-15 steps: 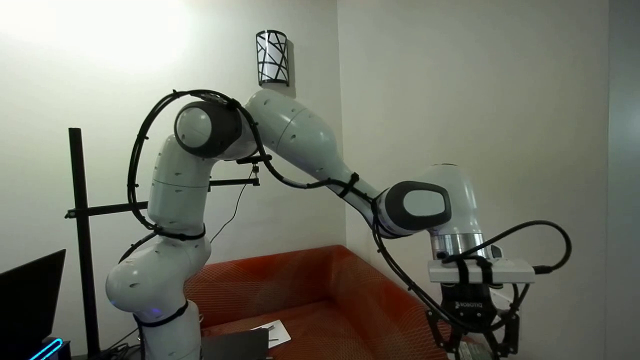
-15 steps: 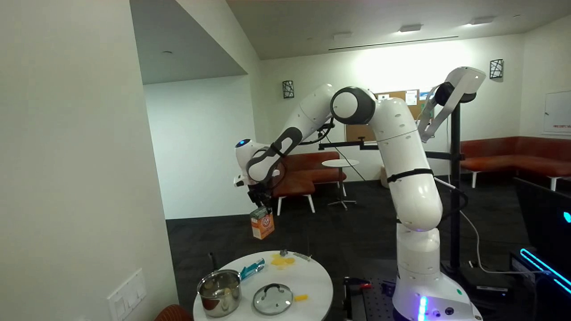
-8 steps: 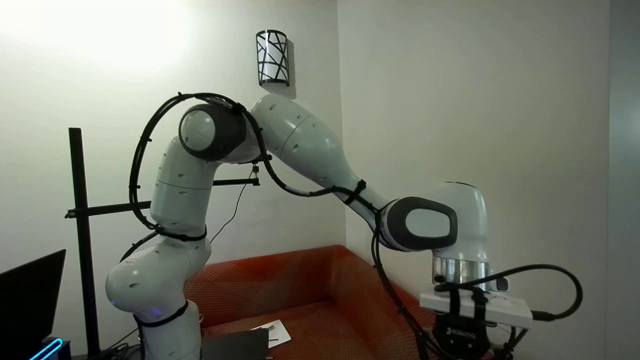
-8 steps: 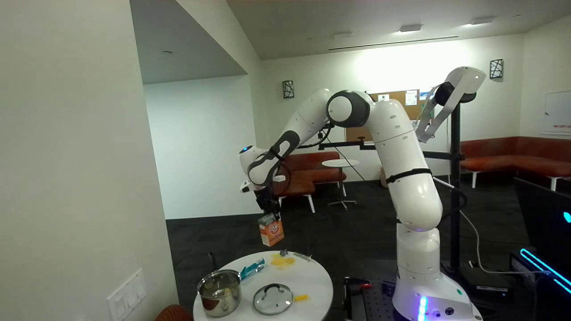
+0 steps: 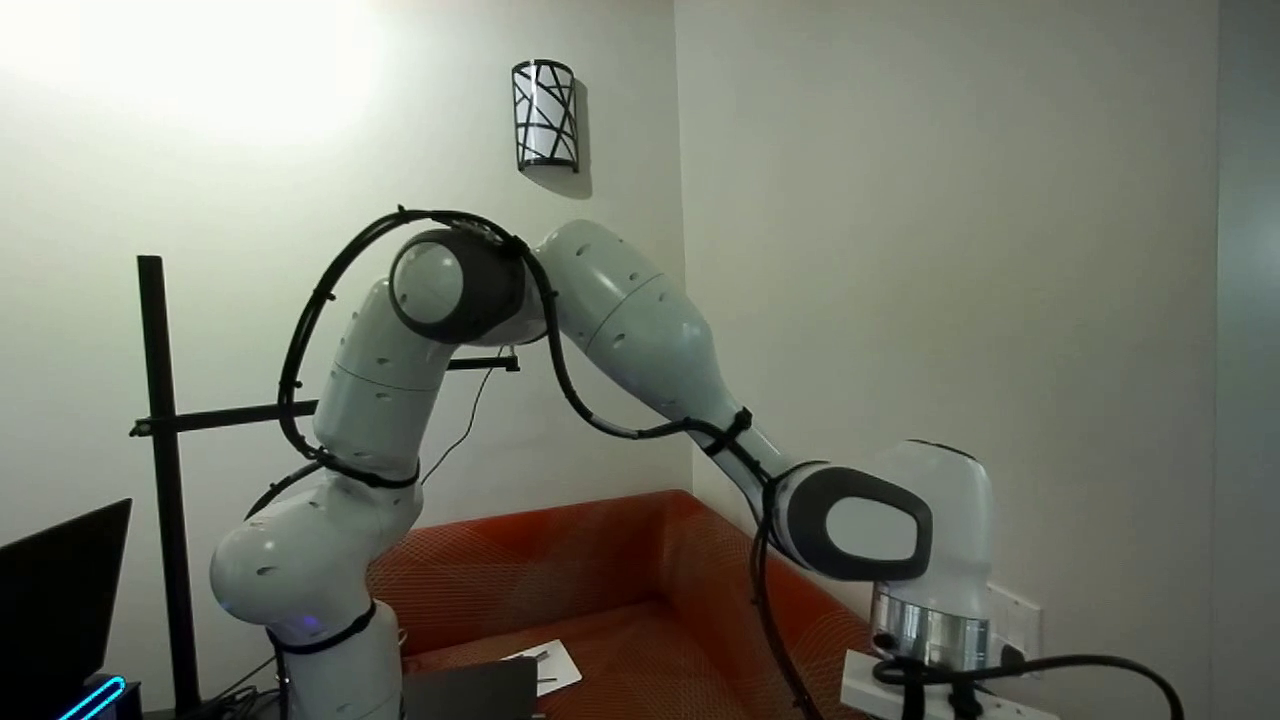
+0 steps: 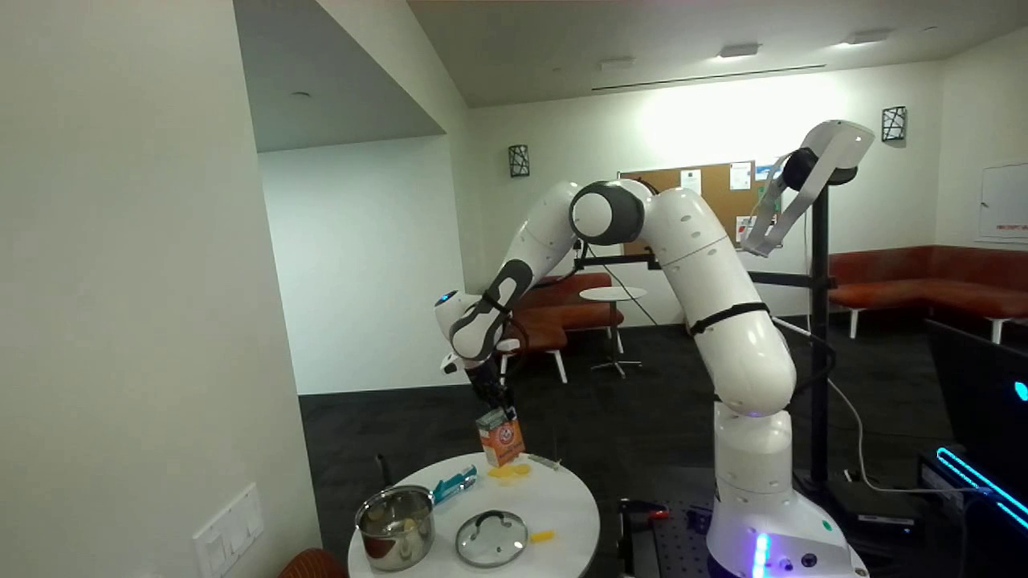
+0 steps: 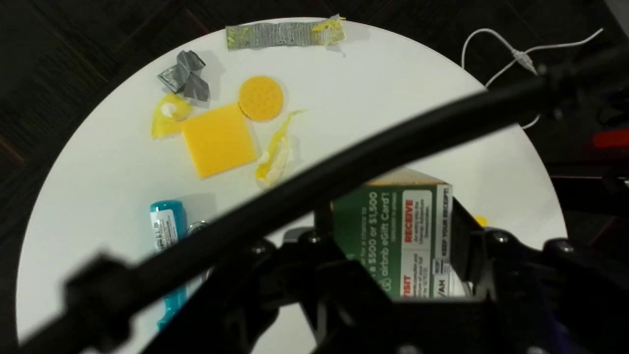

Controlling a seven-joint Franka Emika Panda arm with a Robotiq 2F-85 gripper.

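The gripper [image 7: 399, 241] is holding a box [image 6: 504, 440] over the table [image 6: 566, 510]; whether its bottom is touching the tabletop, I cannot tell. The fingers [image 7: 476, 258] are pressing on two opposite sides of the box, so the gap between them is matching its breadth. The box is leaning slightly, showing an orange face in an exterior view, while its printed green top is facing the wrist view and hiding the inside. A shiny pot [image 6: 416, 547] is standing upright and uncovered near the table's edge; a pale patch [image 6: 409, 524] is showing in it, either contents or a reflection, I cannot tell which. The clear lid [image 6: 491, 539] is lying on the table beside the pot, apart from it, with a yellow piece [image 6: 542, 535] lying just beside the lid. A teal item [image 7: 168, 226] with a white label is lying near the pot. In the wrist view, a yellow square [image 7: 219, 140] and a yellow disc [image 7: 261, 98] are lying together, seemingly touching, and a cable [image 7: 344, 173] is crossing in front.
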